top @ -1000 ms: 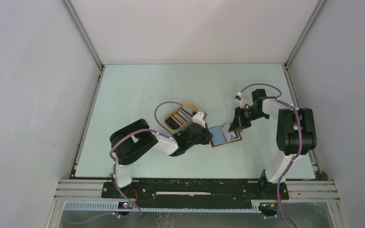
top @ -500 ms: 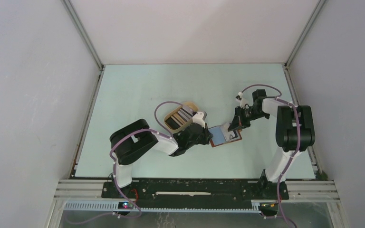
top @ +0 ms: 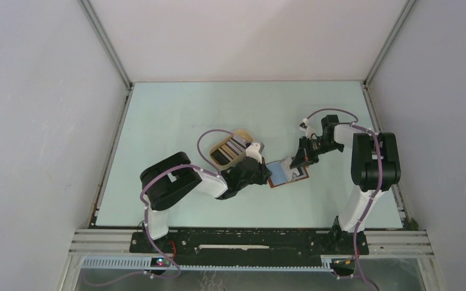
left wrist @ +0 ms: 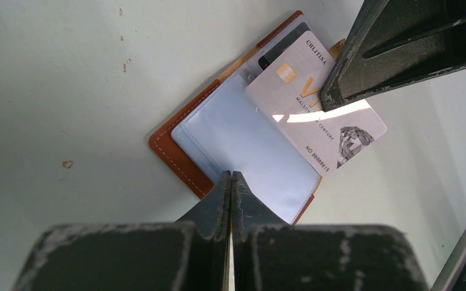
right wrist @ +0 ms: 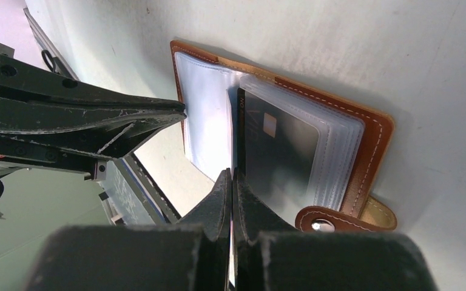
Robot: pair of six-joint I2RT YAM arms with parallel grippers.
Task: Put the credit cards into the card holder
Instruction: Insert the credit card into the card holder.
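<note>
**While the card holder lies open, two grippers at its pages**

Item 1: card holder (top: 287,174), reddish-brown leather with white stitching. It lies spread flat on the pale table (top: 176,121), near centre, between the two grippers, with its snap tab (right wrist: 334,221) on the right arm's side. It holds clear plastic sleeves, and a dark chip card (right wrist: 279,145) sits in one of them.

Item 2: silver-white card (left wrist: 315,118), printed "NO 8888815". It is tilted over the holder's far page, with one corner inside the fold.

Item 3: right gripper (right wrist: 231,176). Its jaws are clamped on the silver-white card, which the right wrist camera sees edge-on.

Item 4: left gripper (left wrist: 231,177). Its jaws are closed with no gap, tips at the near edge of the clear sleeve page, apparently pinching it.

Item 5: oval tan tray (top: 213,147), just beyond the left gripper. It holds further credit cards (top: 236,145).
</note>
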